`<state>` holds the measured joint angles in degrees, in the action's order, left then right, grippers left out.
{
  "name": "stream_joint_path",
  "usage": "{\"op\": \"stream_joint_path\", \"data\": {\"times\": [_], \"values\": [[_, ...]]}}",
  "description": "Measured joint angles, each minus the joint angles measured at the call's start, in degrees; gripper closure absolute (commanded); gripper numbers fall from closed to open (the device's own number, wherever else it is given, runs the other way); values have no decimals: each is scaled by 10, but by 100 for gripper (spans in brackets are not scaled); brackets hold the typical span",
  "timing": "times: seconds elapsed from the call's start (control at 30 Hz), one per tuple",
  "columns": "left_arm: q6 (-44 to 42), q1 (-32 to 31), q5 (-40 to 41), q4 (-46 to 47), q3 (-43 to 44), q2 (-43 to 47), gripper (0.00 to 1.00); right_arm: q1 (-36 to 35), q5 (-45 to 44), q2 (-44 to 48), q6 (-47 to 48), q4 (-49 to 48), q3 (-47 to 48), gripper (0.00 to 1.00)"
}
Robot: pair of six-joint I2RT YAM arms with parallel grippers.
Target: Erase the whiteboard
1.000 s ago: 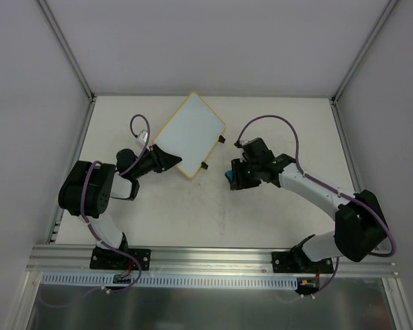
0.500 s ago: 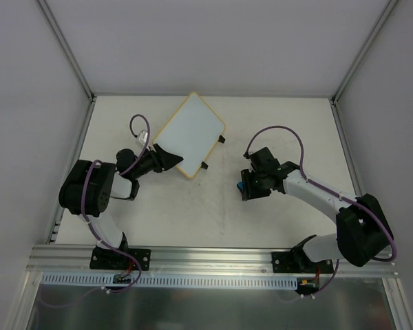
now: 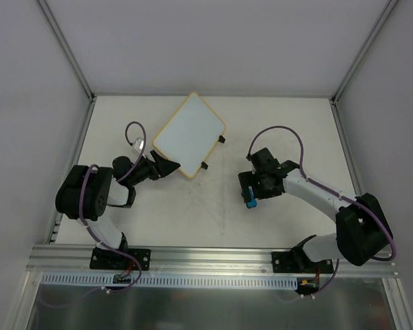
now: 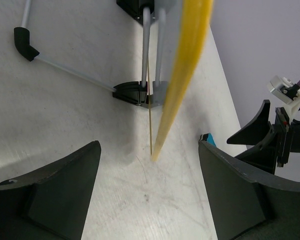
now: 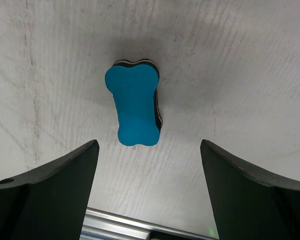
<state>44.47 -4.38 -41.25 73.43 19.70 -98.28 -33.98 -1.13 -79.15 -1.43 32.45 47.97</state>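
Whiteboard [image 3: 190, 135] held up on a stand near far edge of counter [image 3: 193, 213], left of middle. No pen marks seen. Left tool [image 3: 167, 165] held open around its near corner. Right tool [image 5: 147, 150] held open over blue eraser [image 5: 134, 109], not gripped. Wiping judged done.

Lab test cell: aluminium framing [image 3: 213, 256], white wall panels [image 3: 213, 41], scuffed tabletop [image 3: 193, 206].
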Motion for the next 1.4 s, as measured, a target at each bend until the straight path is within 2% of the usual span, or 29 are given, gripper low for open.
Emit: {"op": "stream_joint_path", "data": {"times": [0.3,0.5,0.53,0.57,0.67,0.83,0.97,1.13,1.4], "values": [[-13,4,26,1,-55,76,19,0,-8,2,0,0,0,13],[-24,7,52,-15,-119,204,18,0,0,72,1,-22,-15,7],[-26,7,58,-33,-125,234,3,0,0,90,2,-29,-22,4],[-35,7,64,-52,-133,275,2,0,1,111,2,-37,-31,1],[-50,7,89,-149,-144,420,1,0,0,181,4,-64,-65,1],[-95,7,137,-396,-135,709,1,0,-2,315,4,-95,-122,1],[-112,7,163,-551,-126,863,1,0,-8,389,3,-117,-152,1],[-113,7,167,-689,-134,955,1,0,-29,457,-2,-125,-183,1],[-113,7,167,-788,-150,955,1,0,-56,540,-9,-127,-209,1]]}}
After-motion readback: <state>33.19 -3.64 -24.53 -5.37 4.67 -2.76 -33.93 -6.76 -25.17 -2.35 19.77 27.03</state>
